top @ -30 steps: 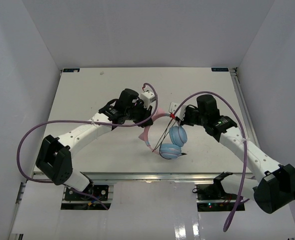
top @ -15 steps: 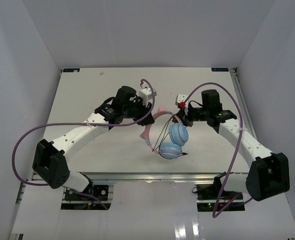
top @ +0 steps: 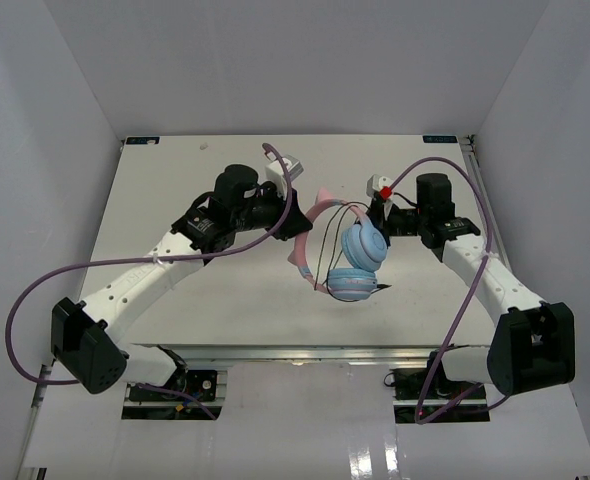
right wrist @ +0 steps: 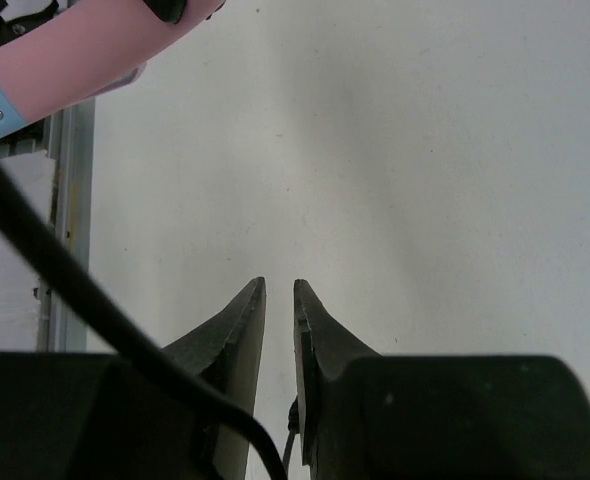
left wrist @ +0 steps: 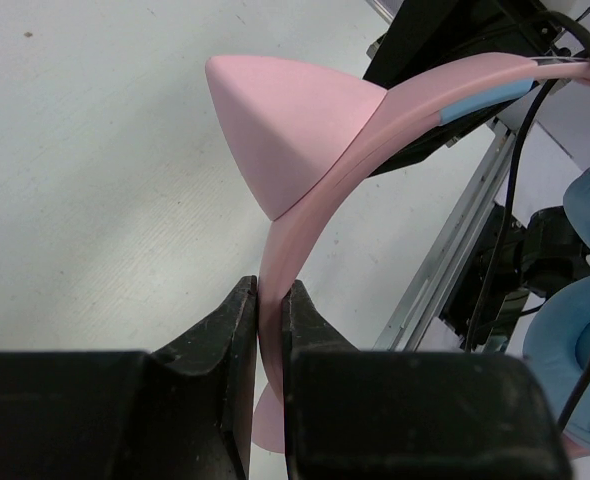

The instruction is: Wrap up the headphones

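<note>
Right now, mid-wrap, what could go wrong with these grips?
1. The left gripper pinches only the thin headband; the weight of the ear cups could twist it loose.
2. The cable seems to sit deep in the right gripper, not at the tips, so it may slip or snag when pulled.

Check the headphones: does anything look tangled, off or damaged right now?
Nothing looks damaged. The cable is the one loose end: it is partly wound across the headband opening, running to the right gripper. The left gripper pinches the headband squarely.
</note>
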